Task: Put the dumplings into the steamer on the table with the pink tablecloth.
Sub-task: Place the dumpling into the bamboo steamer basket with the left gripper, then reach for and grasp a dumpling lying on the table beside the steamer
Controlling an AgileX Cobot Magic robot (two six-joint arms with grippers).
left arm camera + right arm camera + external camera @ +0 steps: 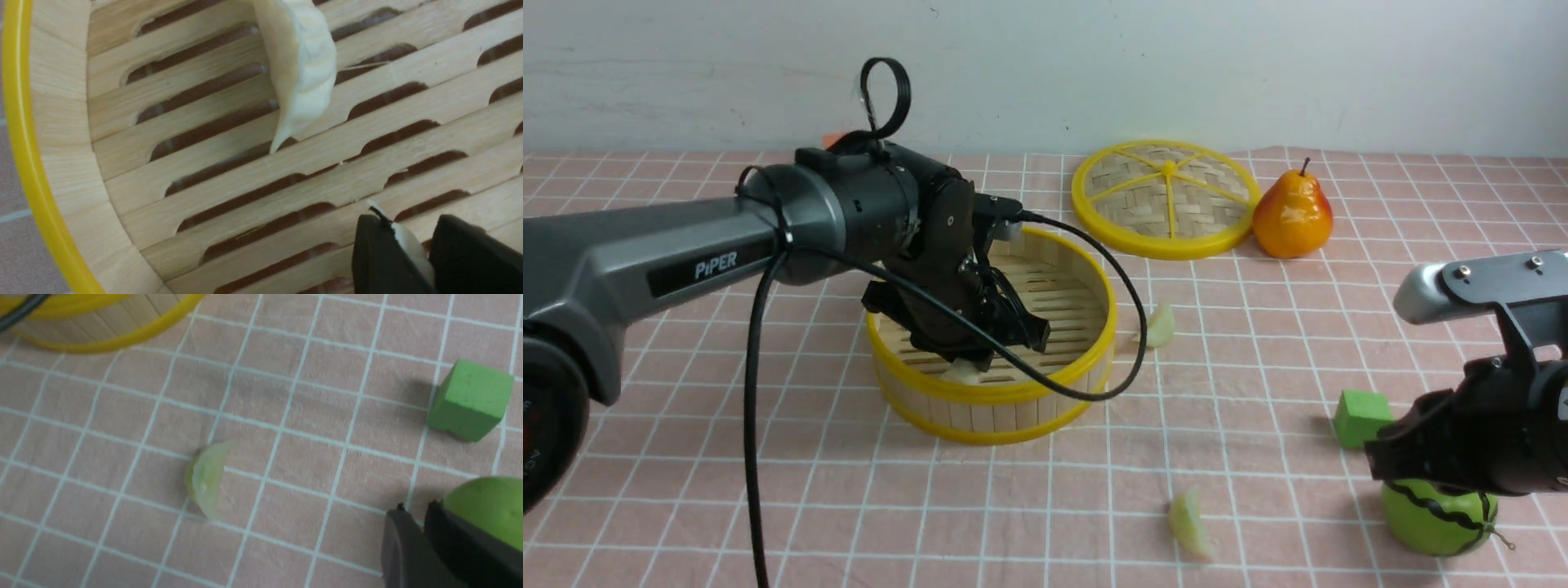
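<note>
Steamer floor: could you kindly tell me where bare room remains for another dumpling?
Bare slats lie between the steamer wall and the loose dumpling, and across the middle between it and the pinched dumpling. It is crowded only around the left gripper.

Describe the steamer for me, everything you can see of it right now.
The steamer is a round, shallow basket of pale wooden strips, with yellow rims top and bottom and a slotted slat floor. It stands upright and uncovered on the pink cloth. The left pincer reaches down inside it. One white dumpling lies on the slats; a second dumpling sits between the pincer's fingers.
</note>
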